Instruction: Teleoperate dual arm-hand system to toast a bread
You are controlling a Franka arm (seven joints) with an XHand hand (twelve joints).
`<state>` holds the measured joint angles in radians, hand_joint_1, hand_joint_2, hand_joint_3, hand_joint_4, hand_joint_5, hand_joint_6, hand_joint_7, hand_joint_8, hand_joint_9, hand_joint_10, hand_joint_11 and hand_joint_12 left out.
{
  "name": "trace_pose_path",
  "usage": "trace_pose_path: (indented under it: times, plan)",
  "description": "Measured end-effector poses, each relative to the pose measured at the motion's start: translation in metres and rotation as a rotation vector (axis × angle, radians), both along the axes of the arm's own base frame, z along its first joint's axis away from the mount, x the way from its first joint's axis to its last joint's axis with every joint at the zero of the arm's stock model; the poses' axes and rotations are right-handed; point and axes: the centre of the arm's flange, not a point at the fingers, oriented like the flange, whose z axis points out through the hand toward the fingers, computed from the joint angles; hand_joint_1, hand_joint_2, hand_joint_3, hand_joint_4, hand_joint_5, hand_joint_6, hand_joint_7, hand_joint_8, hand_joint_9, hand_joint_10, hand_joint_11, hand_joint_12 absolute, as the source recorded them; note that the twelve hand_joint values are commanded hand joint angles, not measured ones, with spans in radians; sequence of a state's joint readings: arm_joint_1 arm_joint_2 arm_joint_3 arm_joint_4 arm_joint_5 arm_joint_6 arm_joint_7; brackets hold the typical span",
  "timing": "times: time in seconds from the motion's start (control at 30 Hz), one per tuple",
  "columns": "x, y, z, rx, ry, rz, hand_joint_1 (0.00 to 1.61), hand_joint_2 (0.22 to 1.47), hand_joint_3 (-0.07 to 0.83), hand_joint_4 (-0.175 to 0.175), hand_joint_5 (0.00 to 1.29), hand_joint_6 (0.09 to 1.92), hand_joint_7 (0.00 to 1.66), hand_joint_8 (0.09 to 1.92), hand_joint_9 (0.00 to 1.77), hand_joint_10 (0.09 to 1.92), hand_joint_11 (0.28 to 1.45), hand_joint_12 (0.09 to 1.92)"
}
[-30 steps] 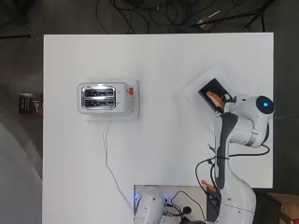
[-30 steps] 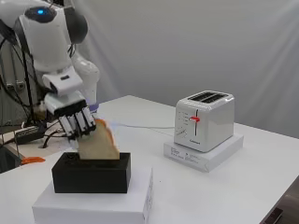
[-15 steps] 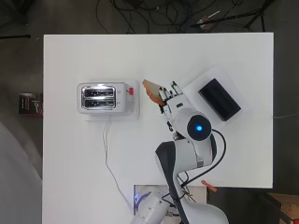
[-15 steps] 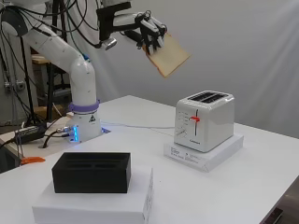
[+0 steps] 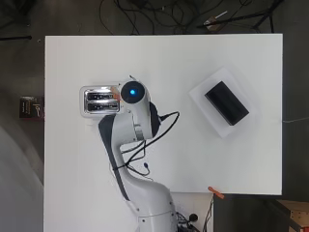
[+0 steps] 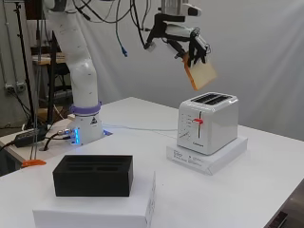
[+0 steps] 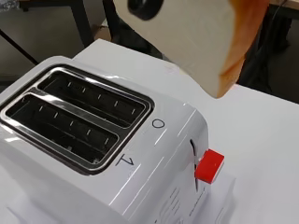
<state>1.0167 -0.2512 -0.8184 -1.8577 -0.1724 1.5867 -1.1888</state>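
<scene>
The white two-slot toaster stands on a white block, its red lever up. In the side view the hand is shut on a slice of bread, which hangs tilted just above the toaster's near end without touching it. The wrist view shows the bread over the lever end of the toaster, with both slots empty. From overhead the arm covers the hand and the toaster's right end.
A black slotted bread holder sits on a white base at the table's right side, seen empty in the side view. The toaster's cable runs across the table towards the arm's base.
The hand lifted the bread out of the black holder and carried it left across the table. It now hangs over the toaster.
</scene>
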Motion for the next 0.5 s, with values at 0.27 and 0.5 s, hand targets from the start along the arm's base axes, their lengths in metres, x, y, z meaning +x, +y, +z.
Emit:
trace_pose_path:
  times: [0.27,0.5]
  plan:
    - [0.027,0.003,0.009,-0.062,0.058,-0.115,1.23,1.17,-0.001,-0.175,0.71,1.21,1.05,1.04,1.46,0.09,0.71,0.54]
    - [0.004,0.120,0.039,0.053,0.075,0.190,1.23,1.18,-0.001,-0.175,0.71,1.18,1.02,1.11,1.48,0.09,0.64,0.82]
